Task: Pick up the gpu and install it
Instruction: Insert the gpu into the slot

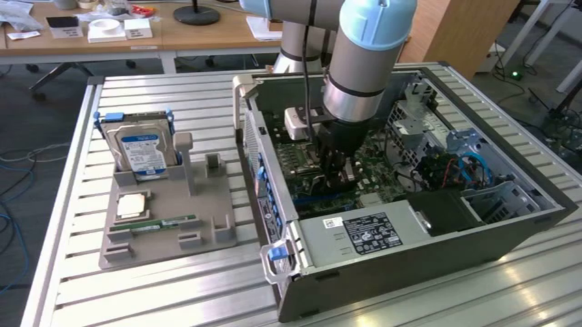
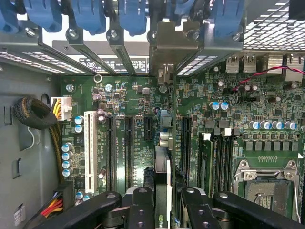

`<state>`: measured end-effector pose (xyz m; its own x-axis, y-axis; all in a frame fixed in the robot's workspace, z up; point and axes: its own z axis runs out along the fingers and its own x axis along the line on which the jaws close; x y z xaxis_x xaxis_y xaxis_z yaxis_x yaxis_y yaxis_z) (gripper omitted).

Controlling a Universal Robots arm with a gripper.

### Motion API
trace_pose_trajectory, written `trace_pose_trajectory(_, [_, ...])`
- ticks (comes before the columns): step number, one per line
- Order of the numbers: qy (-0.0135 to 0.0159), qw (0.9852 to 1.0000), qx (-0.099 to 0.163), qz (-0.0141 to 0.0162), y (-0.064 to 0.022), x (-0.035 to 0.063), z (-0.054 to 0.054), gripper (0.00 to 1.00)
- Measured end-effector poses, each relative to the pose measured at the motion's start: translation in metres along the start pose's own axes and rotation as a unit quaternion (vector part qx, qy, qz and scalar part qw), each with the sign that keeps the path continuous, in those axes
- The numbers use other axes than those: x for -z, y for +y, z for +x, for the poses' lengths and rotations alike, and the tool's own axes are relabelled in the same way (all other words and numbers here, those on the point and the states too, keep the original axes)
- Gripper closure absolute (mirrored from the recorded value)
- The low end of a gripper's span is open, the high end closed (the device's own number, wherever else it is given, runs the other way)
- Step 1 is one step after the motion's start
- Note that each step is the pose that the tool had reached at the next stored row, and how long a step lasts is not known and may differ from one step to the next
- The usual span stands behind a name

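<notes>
Tool [image 2: 162,202] clamped on gpu [image 2: 163,171], card held edge-down inside computer case [image 1: 509,225], just above motherboard [image 2: 267,114]. Judgement: keep card square to slot, bracket aligned with rear opening, press straight down.

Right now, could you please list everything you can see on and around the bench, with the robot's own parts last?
computer case: one, dark grey, open on the slatted table, exterior view's right
motherboard: one, green, inside the case
gpu: one, dark, edge-on between the gripper's fingers, above the motherboard slots
hard drive: one, silver with blue label, upright in the grey holder
grey holder: one, exterior view's left
RAM stick: one, green, lying in the holder
gripper: one, black, inside the case, closed on the gpu
</notes>
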<state>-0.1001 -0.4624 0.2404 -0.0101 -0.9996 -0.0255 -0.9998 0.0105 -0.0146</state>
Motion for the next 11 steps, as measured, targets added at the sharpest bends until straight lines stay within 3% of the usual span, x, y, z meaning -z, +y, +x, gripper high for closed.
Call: trace_pose_trajectory(11, [0.0003,1.0,0.0,-0.0001,0.0001,-0.0014,0.0001,0.74])
